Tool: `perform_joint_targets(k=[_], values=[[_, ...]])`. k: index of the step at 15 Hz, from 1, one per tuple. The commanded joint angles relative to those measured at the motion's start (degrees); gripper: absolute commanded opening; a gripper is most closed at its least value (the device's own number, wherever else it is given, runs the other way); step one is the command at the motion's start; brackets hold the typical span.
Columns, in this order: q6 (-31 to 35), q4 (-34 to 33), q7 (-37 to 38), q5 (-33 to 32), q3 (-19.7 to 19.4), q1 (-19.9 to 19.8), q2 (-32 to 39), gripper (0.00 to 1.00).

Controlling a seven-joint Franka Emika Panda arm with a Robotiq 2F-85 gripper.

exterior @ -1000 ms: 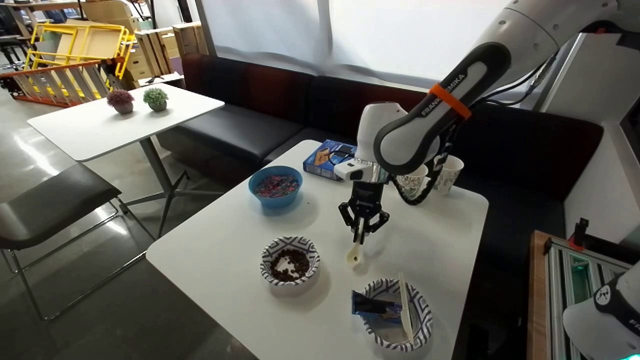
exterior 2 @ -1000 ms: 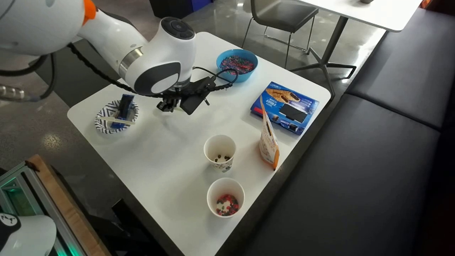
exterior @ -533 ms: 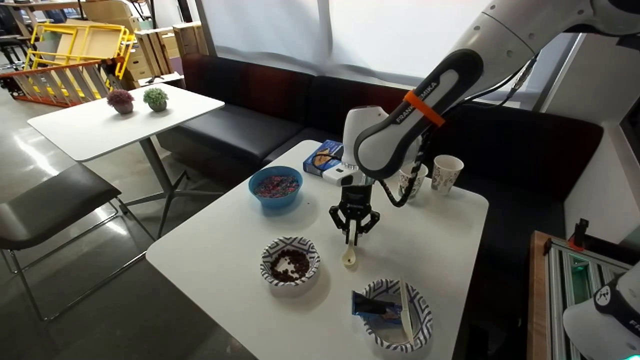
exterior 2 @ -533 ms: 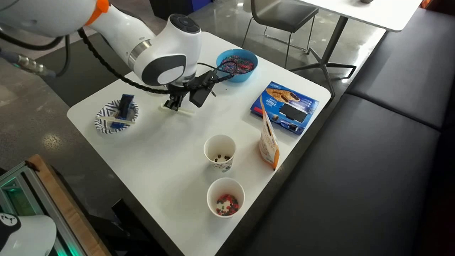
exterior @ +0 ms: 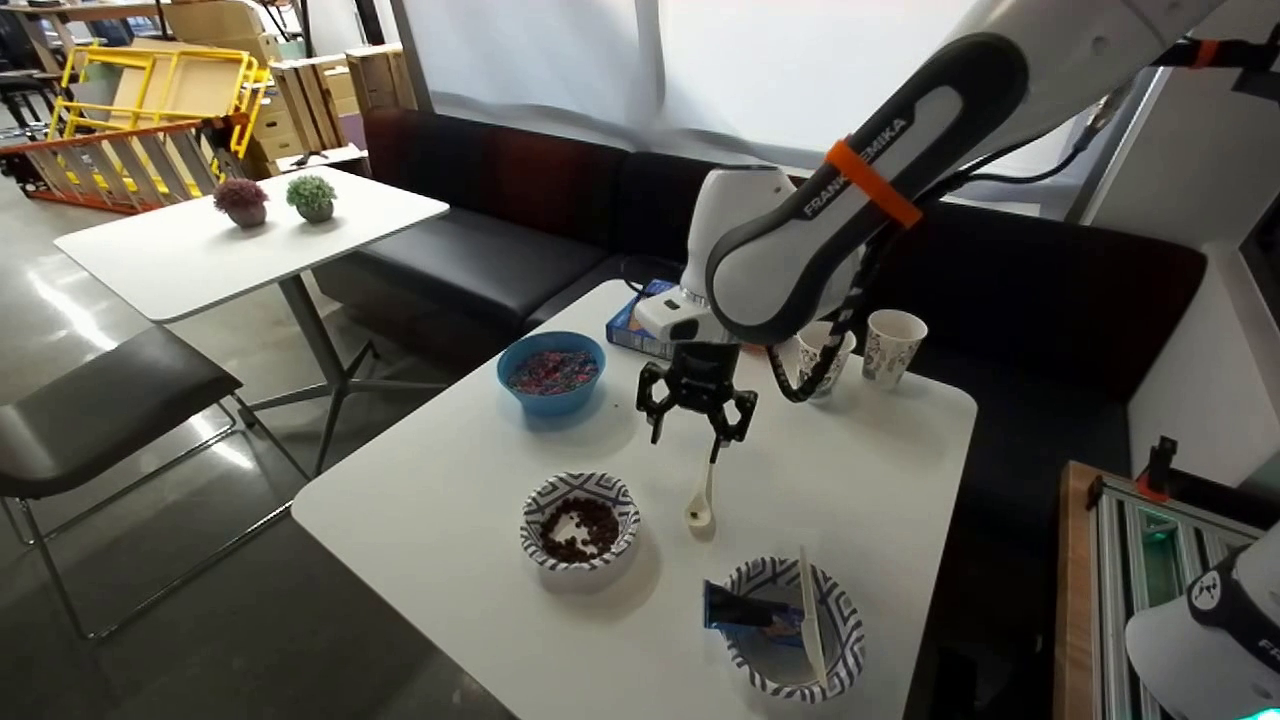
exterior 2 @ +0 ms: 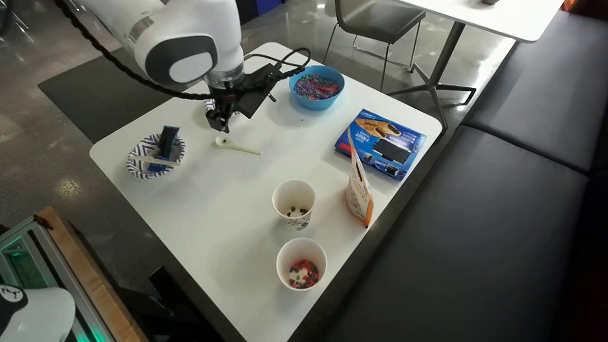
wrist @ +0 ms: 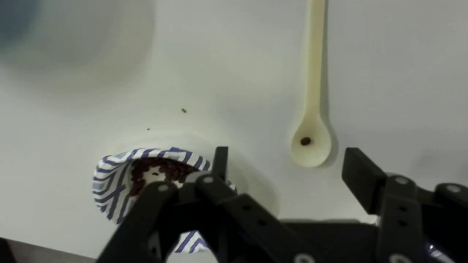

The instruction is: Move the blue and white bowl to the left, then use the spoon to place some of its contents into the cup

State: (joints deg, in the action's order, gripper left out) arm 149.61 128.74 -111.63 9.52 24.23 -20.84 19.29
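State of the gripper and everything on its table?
Black gripper: open, empty.
Slim cream spoon: on table, holding one dark piece.
Blue-and-white striped paper bowl: upright, dark brown pieces inside.
Blue round bowl: upright, colourful bits inside.
White paper cup: upright, few dark pieces.
Second white paper cup: upright, red and dark pieces.
Striped paper dish: upright, holding blue packet, cream utensil.
Blue cardboard box: lying flat.
Orange-and-white pouch: standing.
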Motion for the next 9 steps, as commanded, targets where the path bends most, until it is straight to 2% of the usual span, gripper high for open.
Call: perform_joint_targets(k=[1,4,5,6,7,9], values=[[5.6,12.0,4.8,9.6,2.0,0.0,-14.2,1.0],[9.7,20.3,7.8,16.7,2.4,0.5,-24.0,1.0],[10.7,23.7,9.1,17.7,-5.7,8.4,-27.3,1.0],[8.0,15.4,6.8,14.6,-7.8,10.2,-19.1,1.0],[8.4,17.4,7.6,14.2,-10.3,12.5,-21.2,1.0],[8.4,17.0,7.5,14.2,-12.4,14.7,-21.4,1.0]])
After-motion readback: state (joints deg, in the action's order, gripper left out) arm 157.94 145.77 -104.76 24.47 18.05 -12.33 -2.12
